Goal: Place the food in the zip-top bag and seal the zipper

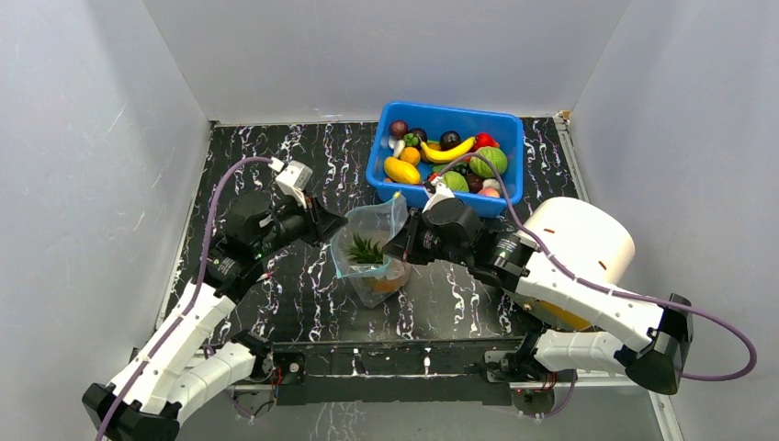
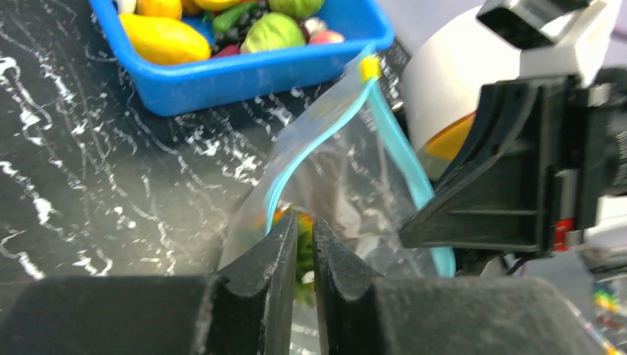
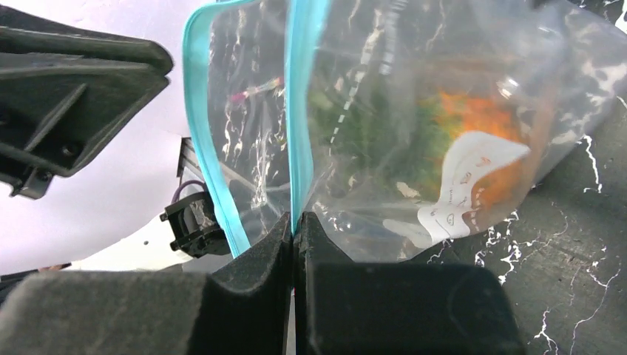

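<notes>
The clear zip-top bag (image 1: 363, 271) stands on the dark table with its mouth held open by my right gripper. A leafy-topped pineapple (image 1: 367, 250) lies inside it and shows orange and green in the right wrist view (image 3: 473, 122). My left gripper (image 2: 304, 220) is shut and empty near the bag's left mouth edge (image 1: 338, 231). My right gripper (image 3: 293, 216) is shut on the teal zipper strip (image 3: 299, 111) at the right side (image 1: 402, 241). A yellow slider tab (image 2: 369, 68) sits at the far end of the zipper. More food, such as a banana (image 1: 448, 152) and a cabbage (image 1: 489, 162), lies in the bin.
A blue plastic bin (image 1: 450, 110) with several toy fruits stands behind the bag at the back right; its wall shows in the left wrist view (image 2: 244, 78). A white cylinder (image 1: 579, 239) stands to the right, close to my right arm. Grey walls close in the table.
</notes>
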Controlling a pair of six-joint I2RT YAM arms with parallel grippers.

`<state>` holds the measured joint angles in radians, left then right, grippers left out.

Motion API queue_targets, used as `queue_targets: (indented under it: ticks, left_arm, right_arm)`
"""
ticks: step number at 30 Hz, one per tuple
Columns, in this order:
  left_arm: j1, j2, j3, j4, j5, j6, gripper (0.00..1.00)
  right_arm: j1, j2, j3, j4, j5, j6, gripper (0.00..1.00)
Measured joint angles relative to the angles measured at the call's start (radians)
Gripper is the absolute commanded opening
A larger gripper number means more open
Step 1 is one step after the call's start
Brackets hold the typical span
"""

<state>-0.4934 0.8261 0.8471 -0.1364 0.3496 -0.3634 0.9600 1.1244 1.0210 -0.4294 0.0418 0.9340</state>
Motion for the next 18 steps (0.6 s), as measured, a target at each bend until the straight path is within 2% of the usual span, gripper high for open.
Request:
queue_targets:
  ticks: [2, 3, 6, 7, 16, 18]
  left_arm:
    - [0.0, 0.011, 0.008, -0.038, 0.0, 0.041, 0.06]
    - [0.0, 0.013, 0.008, -0.053, 0.0, 0.057, 0.1]
    - [0.0, 0.016, 0.007, -0.084, 0.009, 0.095, 0.31]
    - [0.0, 0.015, 0.007, -0.087, 0.013, 0.105, 0.35]
    - [0.0, 0.011, 0.002, -0.103, 0.002, 0.171, 0.41]
    - [0.0, 0.013, -0.003, -0.092, 0.001, 0.185, 0.45]
  right_arm:
    - [0.0, 0.003, 0.0, 0.0, -0.016, 0.001, 0.0]
    - [0.0, 0.004, 0.0, -0.001, -0.019, 0.002, 0.0]
    - [0.0, 0.004, 0.0, -0.002, -0.019, 0.003, 0.0]
    - [0.0, 0.004, 0.0, -0.004, -0.019, 0.003, 0.0]
    - [0.0, 0.004, 0.0, -0.014, -0.023, 0.003, 0.0]
    - [0.0, 0.004, 0.0, -0.015, -0.027, 0.002, 0.0]
